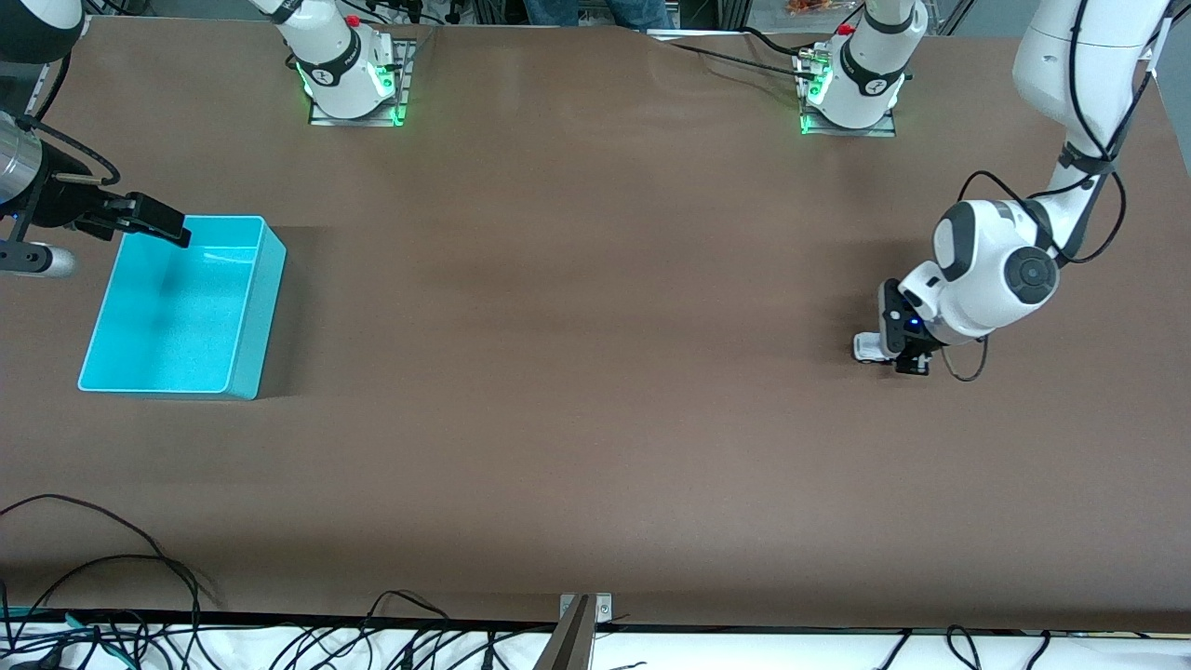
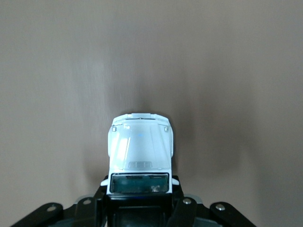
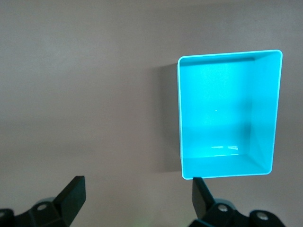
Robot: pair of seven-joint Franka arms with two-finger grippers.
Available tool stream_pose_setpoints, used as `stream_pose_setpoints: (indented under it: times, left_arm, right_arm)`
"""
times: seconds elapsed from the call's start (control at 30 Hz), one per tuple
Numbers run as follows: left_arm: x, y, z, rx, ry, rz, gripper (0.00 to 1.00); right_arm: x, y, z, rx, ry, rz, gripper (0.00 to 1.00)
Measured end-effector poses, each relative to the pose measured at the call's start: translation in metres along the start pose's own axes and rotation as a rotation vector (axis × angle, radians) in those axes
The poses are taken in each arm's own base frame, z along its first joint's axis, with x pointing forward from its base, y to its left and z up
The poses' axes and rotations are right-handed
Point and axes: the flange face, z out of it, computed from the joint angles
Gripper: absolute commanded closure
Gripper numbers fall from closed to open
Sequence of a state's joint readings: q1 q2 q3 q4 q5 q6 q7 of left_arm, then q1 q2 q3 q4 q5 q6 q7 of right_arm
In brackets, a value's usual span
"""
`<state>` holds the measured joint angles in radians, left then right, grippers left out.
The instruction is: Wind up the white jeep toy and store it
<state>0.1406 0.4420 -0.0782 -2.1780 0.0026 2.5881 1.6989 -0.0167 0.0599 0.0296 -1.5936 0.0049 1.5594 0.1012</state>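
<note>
The white jeep toy (image 1: 867, 347) stands on the brown table toward the left arm's end. My left gripper (image 1: 910, 358) is down at the table and shut on the jeep's cabin. In the left wrist view the jeep (image 2: 140, 142) sits between the black fingers (image 2: 101, 185) of my left gripper (image 2: 139, 185), with its hood pointing away from the wrist. My right gripper (image 1: 158, 221) is open and empty over the turquoise bin's corner at the right arm's end. In the right wrist view my right gripper (image 3: 137, 198) shows its fingers wide apart.
The turquoise bin (image 1: 265, 279) stands empty on the table toward the right arm's end; it also shows in the right wrist view (image 3: 263, 118). Cables lie along the table edge nearest the front camera.
</note>
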Motion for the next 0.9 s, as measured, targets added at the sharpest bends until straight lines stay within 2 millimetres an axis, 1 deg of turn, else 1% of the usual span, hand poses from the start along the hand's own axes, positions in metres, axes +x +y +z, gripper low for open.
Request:
stream_pose_setpoints:
  times: [0.27,0.4,0.53,0.9]
  left_arm:
    - [-0.049,0.004,-0.002,0.004,-0.025,0.003,0.95]
    - [-0.068,0.006,-0.002,0.007,-0.034,0.011,0.94]
    - [-0.08,0.007,-0.003,0.008,-0.041,0.02,0.94]
    - [-0.089,0.007,-0.003,0.008,-0.046,0.029,0.94]
  right_arm:
    - [0.0,0.0,0.0,0.0,0.0,0.0,0.0]
    - [0.0,0.0,0.0,0.0,0.0,0.0,0.0]
    - [0.0,0.0,0.0,0.0,0.0,0.0,0.0]
    - [0.0,0.0,0.0,0.0,0.0,0.0,0.0]
